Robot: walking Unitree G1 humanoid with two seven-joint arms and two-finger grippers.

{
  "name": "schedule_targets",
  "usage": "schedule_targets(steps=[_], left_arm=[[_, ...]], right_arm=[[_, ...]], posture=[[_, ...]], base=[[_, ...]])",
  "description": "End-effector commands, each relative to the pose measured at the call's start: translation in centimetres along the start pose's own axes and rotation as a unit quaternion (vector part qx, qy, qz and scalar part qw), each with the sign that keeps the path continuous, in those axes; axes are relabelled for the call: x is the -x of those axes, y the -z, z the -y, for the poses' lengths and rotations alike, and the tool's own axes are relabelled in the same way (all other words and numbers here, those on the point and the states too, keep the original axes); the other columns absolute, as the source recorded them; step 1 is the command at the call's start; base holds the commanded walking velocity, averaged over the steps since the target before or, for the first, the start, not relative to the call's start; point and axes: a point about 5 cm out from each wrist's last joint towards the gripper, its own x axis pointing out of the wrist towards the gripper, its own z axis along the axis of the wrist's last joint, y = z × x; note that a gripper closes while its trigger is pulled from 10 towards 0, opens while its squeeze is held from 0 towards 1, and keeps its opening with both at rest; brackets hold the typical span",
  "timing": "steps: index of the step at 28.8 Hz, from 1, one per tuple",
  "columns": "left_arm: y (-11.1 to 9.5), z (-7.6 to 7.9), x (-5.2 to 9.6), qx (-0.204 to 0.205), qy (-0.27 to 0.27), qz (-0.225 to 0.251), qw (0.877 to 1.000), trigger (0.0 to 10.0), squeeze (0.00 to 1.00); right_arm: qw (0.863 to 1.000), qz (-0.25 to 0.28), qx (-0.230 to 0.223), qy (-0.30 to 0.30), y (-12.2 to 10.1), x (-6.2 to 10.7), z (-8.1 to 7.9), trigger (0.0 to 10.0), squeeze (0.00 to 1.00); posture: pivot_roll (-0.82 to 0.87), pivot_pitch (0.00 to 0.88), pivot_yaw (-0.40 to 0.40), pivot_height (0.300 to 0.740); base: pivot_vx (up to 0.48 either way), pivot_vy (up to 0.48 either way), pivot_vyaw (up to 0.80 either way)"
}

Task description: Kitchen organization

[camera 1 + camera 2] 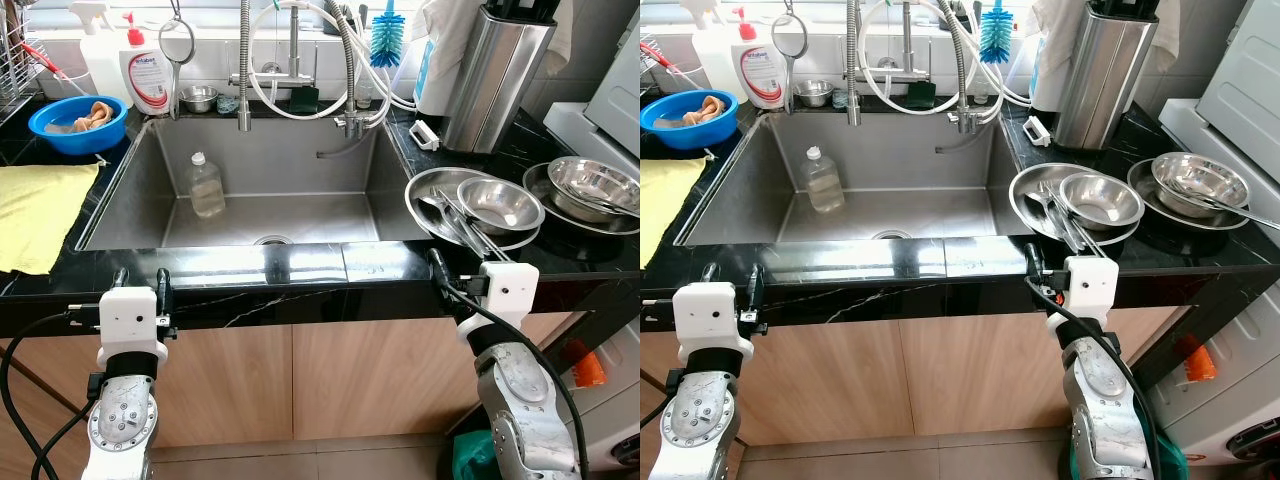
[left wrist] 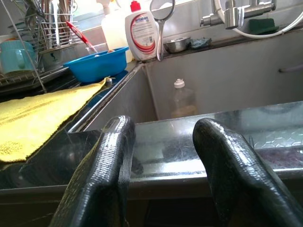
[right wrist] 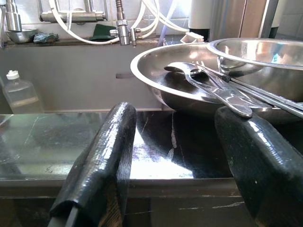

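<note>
A steel sink [image 1: 140,190] fills the middle of the black counter [image 1: 300,265], with a clear bottle [image 1: 207,186] standing inside at its left. On the right lies a wide steel plate [image 1: 425,195] holding cutlery [image 1: 455,222] and a small bowl [image 1: 499,205]. The left gripper [image 1: 140,283] and right gripper [image 3: 177,142] hover at the counter's near edge, both spread wide and holding nothing.

Steel plate [image 1: 425,195] right of sink, bowl [image 1: 500,203] and cutlery [image 1: 455,220] inside, perhaps spoons
</note>
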Motion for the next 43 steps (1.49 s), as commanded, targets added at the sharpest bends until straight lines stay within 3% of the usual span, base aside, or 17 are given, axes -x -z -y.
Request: schedule_targets(steps=[1,16,25,32,33,35,36,37,38,43], left_arm=[[0.4,0.0,0.1,-0.001,0.006,-0.007,1.000,10.0,0.00],[0.3,0.3,0.1,0.001,0.008,-0.007,1.000,10.0,0.00],[0.3,0.2,0.1,-0.002,0.008,-0.007,1.000,10.0,0.00],[0.3,0.2,0.1,-0.005,0.008,-0.007,1.000,10.0,0.00],[0.3,0.2,0.1,-0.005,0.008,-0.007,1.000,10.0,0.00],[0.3,0.2,0.1,-0.006,0.008,-0.007,1.000,10.0,0.00],[0.3,0.2,0.2,-0.005,0.007,-0.007,1.000,10.0,0.00],[0.3,0.2,0.2,-0.005,0.007,-0.007,1.000,10.0,0.00],[0.3,0.2,0.2,-0.005,0.007,-0.007,1.000,10.0,0.00],[0.2,0.3,0.2,-0.006,0.008,-0.006,1.000,10.0,0.00]], right_arm=[[1.000,-0.010,-0.001,0.003,0.3,0.0,0.1,10.0,0.00],[0.999,-0.029,-0.005,-0.040,0.9,-0.2,-0.2,10.0,0.00],[1.000,-0.009,0.014,0.012,0.3,-0.2,0.7,10.0,0.00],[1.000,-0.007,0.005,0.014,0.3,-0.3,0.8,10.0,0.00],[1.000,-0.007,0.005,0.013,0.3,-0.3,0.8,10.0,0.24],[1.000,-0.006,0.005,0.013,0.3,-0.3,0.7,10.0,0.24],[1.000,-0.006,0.008,0.014,0.3,-0.3,0.7,10.0,0.13],[1.000,-0.006,0.008,0.014,0.3,-0.3,0.7,10.0,0.13],[1.000,-0.005,0.009,0.014,0.3,-0.4,0.7,10.0,0.00],[1.000,0.001,0.007,0.018,0.1,-0.4,0.8,10.0,0.00]], posture=[[-0.07,0.000,-0.057,0.740],[-0.07,0.000,-0.057,0.740],[-0.07,0.000,-0.058,0.740],[-0.07,0.000,-0.058,0.740],[-0.07,0.000,-0.058,0.740],[-0.07,0.000,-0.058,0.740],[-0.07,0.000,-0.058,0.740],[-0.07,0.000,-0.058,0.740],[-0.07,0.000,-0.058,0.740],[-0.07,0.000,-0.058,0.740]], base=[[0.000,0.000,0.00],[0.000,0.000,0.00],[0.000,0.000,0.00],[0.000,0.000,0.00],[0.000,0.000,0.00],[0.000,0.000,0.00],[0.000,0.000,0.00],[0.000,0.000,0.00],[0.000,0.000,0.00],[0.000,0.000,0.00]])
